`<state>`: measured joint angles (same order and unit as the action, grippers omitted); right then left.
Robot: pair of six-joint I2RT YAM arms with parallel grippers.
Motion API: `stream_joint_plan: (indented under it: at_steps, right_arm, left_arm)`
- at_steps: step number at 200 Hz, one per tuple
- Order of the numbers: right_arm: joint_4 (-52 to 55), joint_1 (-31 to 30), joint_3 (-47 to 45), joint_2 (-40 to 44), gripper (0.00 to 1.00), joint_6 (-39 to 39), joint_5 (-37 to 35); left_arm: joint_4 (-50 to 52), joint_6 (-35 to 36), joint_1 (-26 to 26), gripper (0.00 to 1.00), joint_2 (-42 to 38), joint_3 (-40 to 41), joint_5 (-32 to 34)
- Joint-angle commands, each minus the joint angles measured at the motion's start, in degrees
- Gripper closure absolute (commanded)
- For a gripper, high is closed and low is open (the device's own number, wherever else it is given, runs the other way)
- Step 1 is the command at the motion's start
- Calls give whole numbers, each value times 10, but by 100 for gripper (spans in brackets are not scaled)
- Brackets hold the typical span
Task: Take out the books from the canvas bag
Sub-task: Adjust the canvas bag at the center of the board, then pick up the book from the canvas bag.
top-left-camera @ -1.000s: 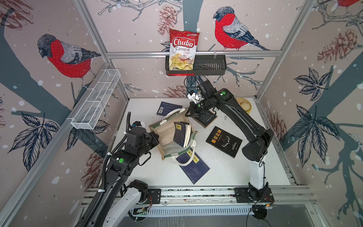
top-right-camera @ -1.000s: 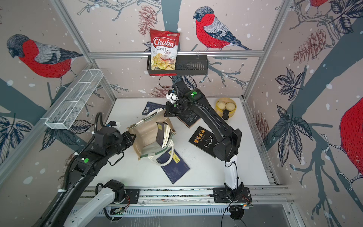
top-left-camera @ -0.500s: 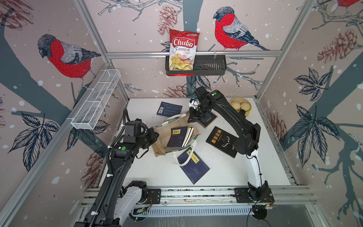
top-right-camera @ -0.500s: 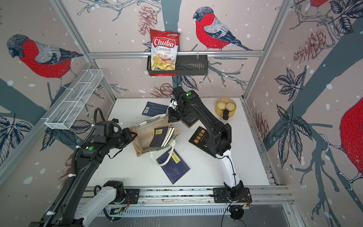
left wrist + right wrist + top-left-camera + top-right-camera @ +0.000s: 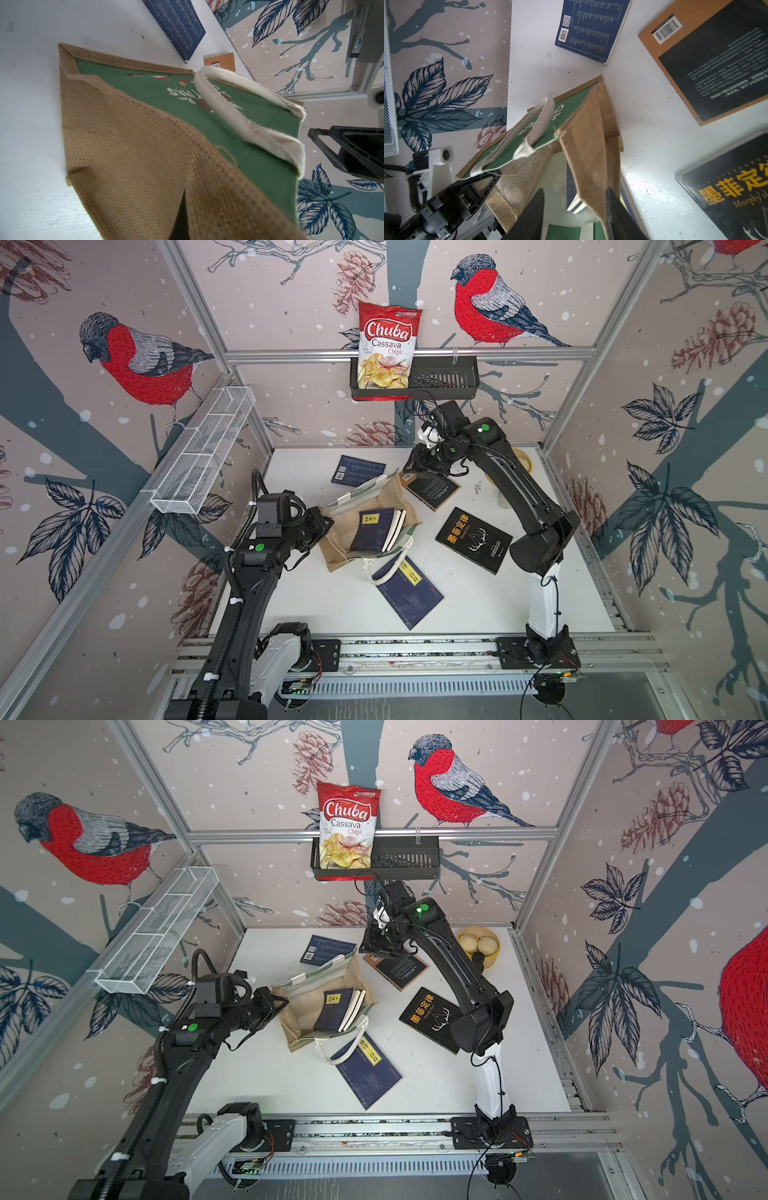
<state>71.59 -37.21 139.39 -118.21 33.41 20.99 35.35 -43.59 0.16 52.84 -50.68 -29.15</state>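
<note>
The left gripper is clamped on the bag rim; in its wrist view jute hides its fingertips from us. The right gripper stands partly open, holding nothing we can see. The books lie uncovered inside the bag, beside the left gripper.

Canvas bag slumped onto its side, books inside tipped flatter, right jaws parted.

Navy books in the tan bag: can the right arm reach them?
Probably yes. The navy paperback books lie uncovered in the mouth of the tan jute canvas bag, the left gripper grips its edge, and the right gripper is open nearby.
</note>
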Motion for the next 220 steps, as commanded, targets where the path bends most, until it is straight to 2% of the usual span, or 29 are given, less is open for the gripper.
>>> stream_joint_plan:
  at_steps: [1,29,71,124,156,220]
  right_arm:
    - [39,-24,-11,35,52,35,-37]
    - [40,-82,-41,53,52,67,-43]
    - [39,-158,-74,20,51,80,-61]
    - [14,-171,-126,-25,48,73,-74]
    - [25,-172,-123,-40,48,80,-90]
    - [38,-172,-152,-48,34,93,-116]
  left_arm:
    - [-28,-13,2,100,7,-1,-38]
    - [-35,-11,2,100,21,-1,-49]
    - [-47,-11,3,100,29,-2,-56]
    - [-57,-12,3,100,22,19,-74]
    - [-63,-16,3,100,15,30,-80]
    - [-79,-30,3,100,11,44,-96]
